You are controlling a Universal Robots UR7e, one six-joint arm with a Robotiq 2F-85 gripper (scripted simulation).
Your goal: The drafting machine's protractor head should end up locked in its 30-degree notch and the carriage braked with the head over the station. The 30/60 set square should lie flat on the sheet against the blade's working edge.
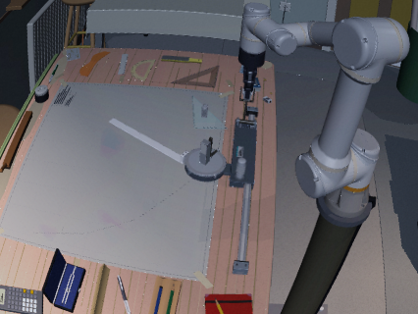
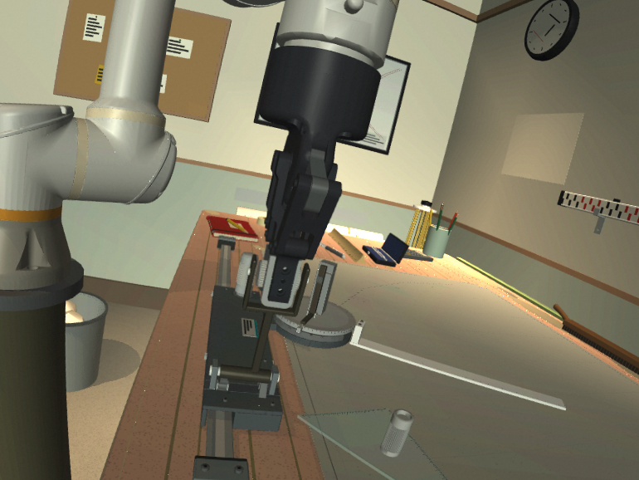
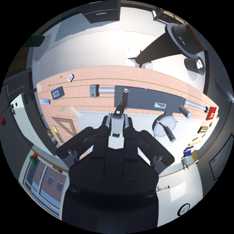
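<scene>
The round protractor head (image 1: 205, 164) sits beside the dark carriage (image 1: 244, 153) on its rail, at the sheet's right edge. Its white blade (image 1: 145, 140) runs up and left across the sheet. The clear 30/60 set square (image 1: 207, 112) lies flat near the sheet's top right corner, apart from the blade, with a knurled knob (image 2: 396, 425) standing on it. I hold the grip of the carriage's brake lever (image 3: 117, 122) in my closed gripper (image 2: 281, 289). The lever (image 2: 260, 338) rises steeply from its pivot at the carriage's far end.
Behind the sheet, along the table's far edge, lie a wooden triangle (image 1: 198, 76), a protractor (image 1: 142, 68) and rulers. Small items (image 1: 266, 99) lie near the rail's far end. A red book (image 1: 228, 303), pencils and a blue case (image 1: 63, 279) sit at the near edge.
</scene>
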